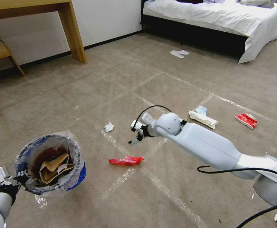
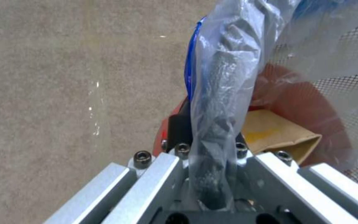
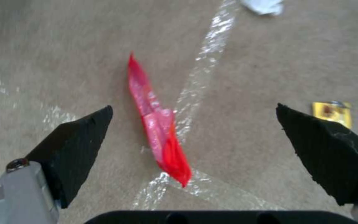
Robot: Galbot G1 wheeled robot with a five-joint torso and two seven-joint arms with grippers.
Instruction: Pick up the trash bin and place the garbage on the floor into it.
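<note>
Beige carpet [image 1: 81, 95] crossed by tape lines, bed [image 1: 224, 19] far right. The left gripper [image 1: 19, 179] clenches the rim of the bin [image 1: 49, 164], held near left. The right gripper [image 3: 193, 140] hangs spread wide over the red wrapper [image 3: 158, 127].

Floor [image 1: 119, 79]: beige carpet, crossed by clear tape lines [image 1: 164, 186].
Wall [image 1: 106, 19]: white, edged by dark skirting.
Bench [image 1: 72, 31]: wooden, set against the wall.
Bed [image 1: 221, 15]: white sheets, dark base.
</note>
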